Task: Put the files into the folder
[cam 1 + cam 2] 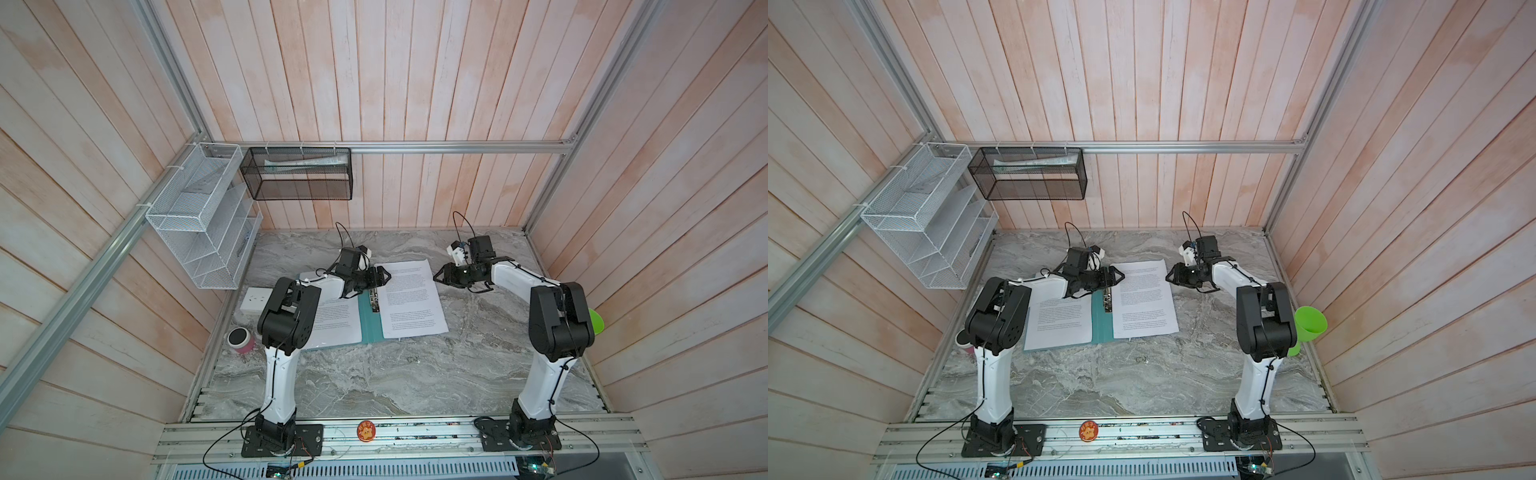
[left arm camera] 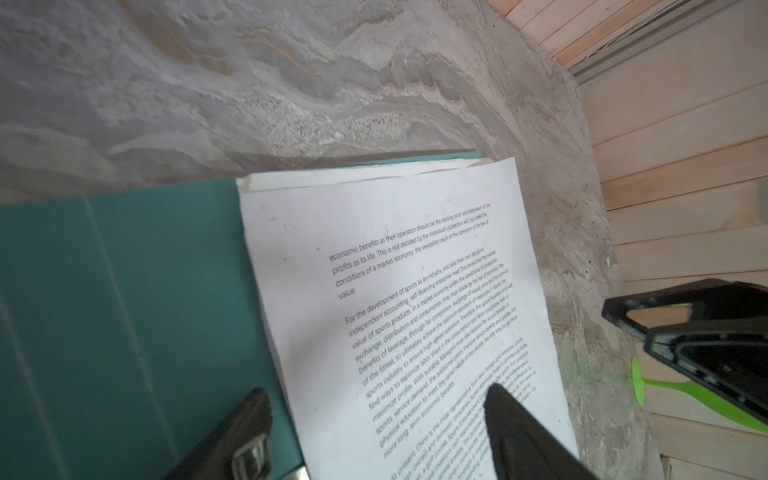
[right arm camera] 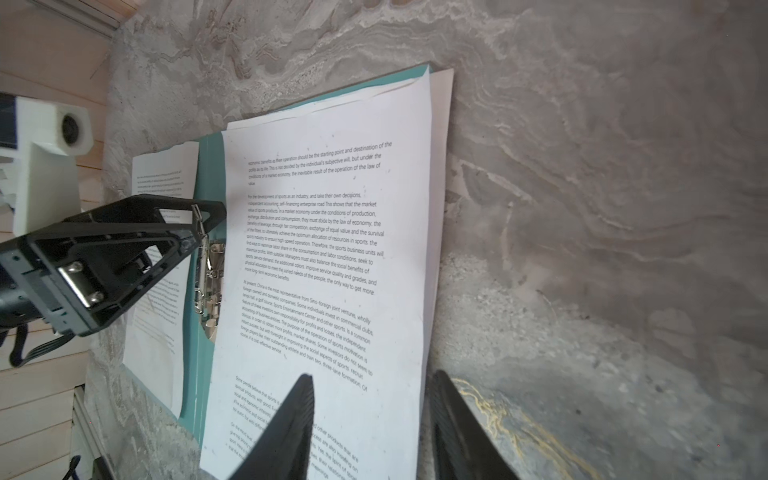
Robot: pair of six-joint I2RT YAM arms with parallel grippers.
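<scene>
The teal folder [image 1: 366,328] [image 1: 1102,328] [image 2: 104,311] lies open on the marble table, its metal clip [image 1: 374,301] [image 3: 212,282] on the spine. The files are printed white sheets. One [image 1: 336,320] [image 3: 158,332] lies on the left flap and a small stack [image 1: 411,299] [image 1: 1144,299] [image 2: 395,270] [image 3: 332,249] on the right flap. My left gripper [image 1: 384,277] [image 1: 1119,277] [image 2: 378,403] hovers open over the far end of the spine, close to the clip's lever. My right gripper [image 1: 438,278] [image 1: 1169,277] [image 3: 370,399] is open, its fingers straddling the stack's right edge.
A white wire rack [image 1: 199,216] and a black mesh basket [image 1: 299,174] hang on the back left walls. A white socket block [image 1: 255,301] and a pink can [image 1: 240,340] sit left of the folder. A green cup [image 1: 1308,324] stands behind the right arm.
</scene>
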